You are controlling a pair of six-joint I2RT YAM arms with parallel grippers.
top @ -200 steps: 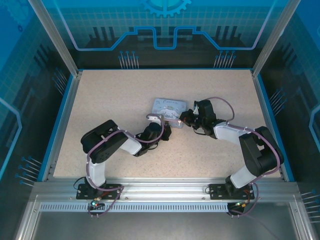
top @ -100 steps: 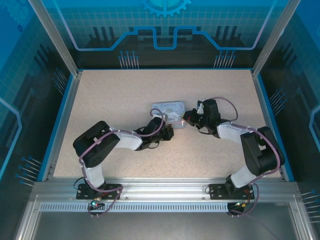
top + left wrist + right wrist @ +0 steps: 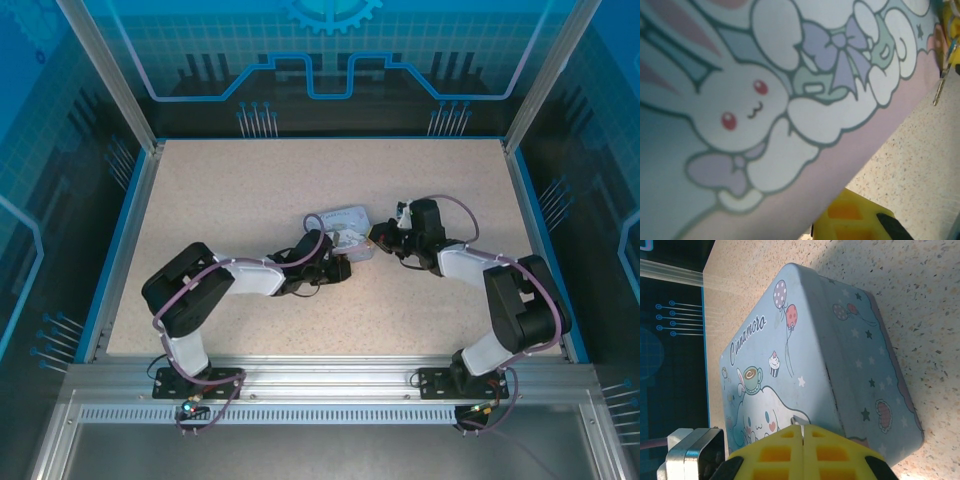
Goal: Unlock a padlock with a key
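Observation:
My right gripper (image 3: 803,440) has its yellow fingers pressed together on the key (image 3: 799,421), whose thin metal tip pokes out toward the lid of the grey-blue cartoon tin box (image 3: 805,345). In the top view the right gripper (image 3: 378,237) sits at the box's (image 3: 338,220) right end. My left gripper (image 3: 338,262) is pressed against the box's near side. The box wall (image 3: 765,100) looms close in the left wrist view, with one yellow finger (image 3: 852,220) below it and the key tip (image 3: 939,92) at the far right. The padlock is hidden.
The speckled beige table (image 3: 230,190) is bounded by blue rails (image 3: 125,250) and metal posts. Both arms converge at the table's centre, elbows reaching back toward the near edge.
The left arm has stretched out and its gripper has closed in on the box's near side. The box has turned and shifted a little. The right gripper has edged right.

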